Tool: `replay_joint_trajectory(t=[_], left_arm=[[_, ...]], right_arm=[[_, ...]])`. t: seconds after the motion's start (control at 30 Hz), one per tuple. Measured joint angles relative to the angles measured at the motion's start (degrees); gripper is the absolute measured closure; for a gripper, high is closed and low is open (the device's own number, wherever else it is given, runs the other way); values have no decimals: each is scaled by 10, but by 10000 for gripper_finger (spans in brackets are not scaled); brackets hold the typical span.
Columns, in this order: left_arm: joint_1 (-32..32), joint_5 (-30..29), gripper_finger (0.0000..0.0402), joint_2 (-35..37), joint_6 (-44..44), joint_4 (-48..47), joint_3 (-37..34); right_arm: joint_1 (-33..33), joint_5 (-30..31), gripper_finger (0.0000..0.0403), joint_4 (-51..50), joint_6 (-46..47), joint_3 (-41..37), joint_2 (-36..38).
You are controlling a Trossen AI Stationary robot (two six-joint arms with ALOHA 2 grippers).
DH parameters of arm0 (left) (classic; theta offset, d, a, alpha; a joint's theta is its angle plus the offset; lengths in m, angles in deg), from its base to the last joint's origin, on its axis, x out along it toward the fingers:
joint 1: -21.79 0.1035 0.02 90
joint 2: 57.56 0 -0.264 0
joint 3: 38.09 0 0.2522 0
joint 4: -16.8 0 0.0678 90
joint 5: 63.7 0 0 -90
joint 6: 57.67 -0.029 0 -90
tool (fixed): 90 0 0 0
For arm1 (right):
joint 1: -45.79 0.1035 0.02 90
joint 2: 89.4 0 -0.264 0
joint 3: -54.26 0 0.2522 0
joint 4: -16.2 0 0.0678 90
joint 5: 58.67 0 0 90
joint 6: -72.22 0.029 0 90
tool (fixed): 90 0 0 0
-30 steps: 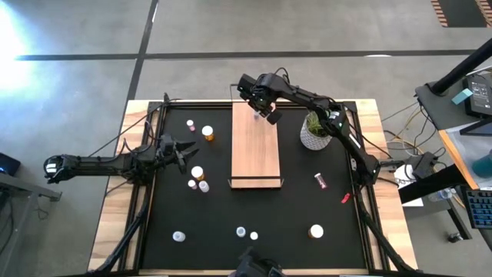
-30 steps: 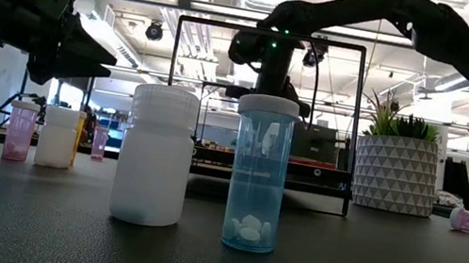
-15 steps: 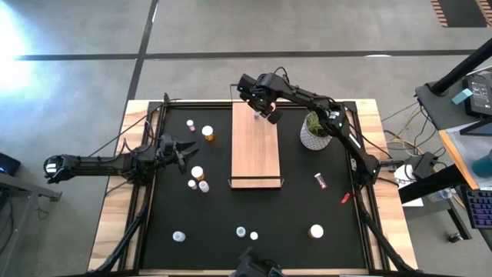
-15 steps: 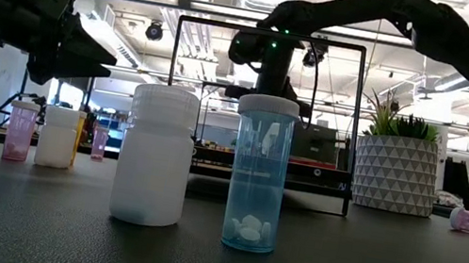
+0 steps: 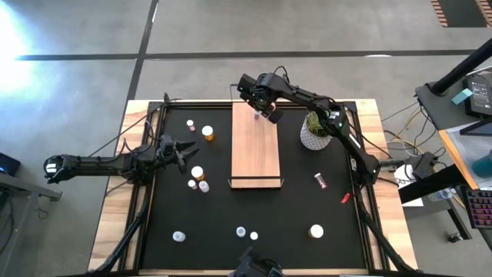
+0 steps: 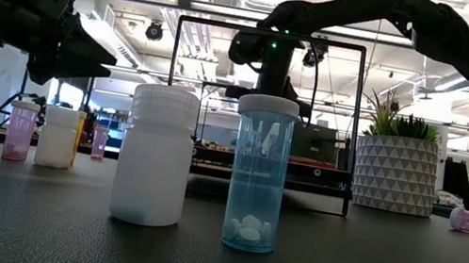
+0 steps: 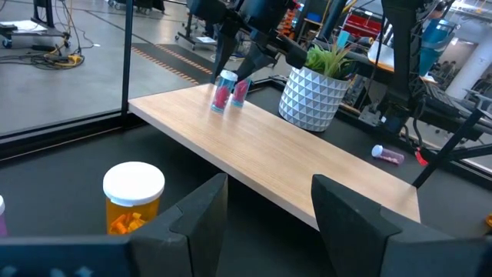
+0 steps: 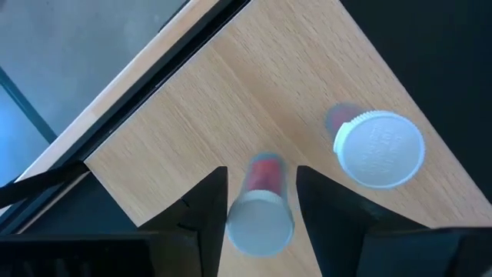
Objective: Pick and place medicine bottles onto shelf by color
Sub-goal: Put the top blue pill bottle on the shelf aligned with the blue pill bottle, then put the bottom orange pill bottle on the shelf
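Note:
The light-wood shelf lies lengthwise in the table's middle. My right gripper points down over its far end, open. One finger stands close on each side of an upright pink bottle that rests by its base on the shelf board. A second pink bottle stands right beside it. My left gripper hovers open above the table's left part, holding nothing, with an orange bottle just off its finger. Several more bottles stand on the black mat.
A white-potted plant stands right of the shelf's far end. Orange and pink bottles stand left of the shelf. A pink bottle lies on its side at the right. A white bottle and a blue bottle stand near the front edge.

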Motion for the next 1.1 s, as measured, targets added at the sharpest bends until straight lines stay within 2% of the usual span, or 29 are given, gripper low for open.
replay_joint_trajectory(t=[0.37,0.63,0.93,1.1], left_arm=[[0,0,228,0,0,0,0],[0,0,228,0,0,0,0],[0,0,228,0,0,0,0],[0,0,228,0,0,0,0]], right_arm=[[0,2,212,2,-18,0,0],[0,31,188,1,-48,15,5],[2,31,181,2,-62,15,23],[4,58,181,0,-87,15,46]])
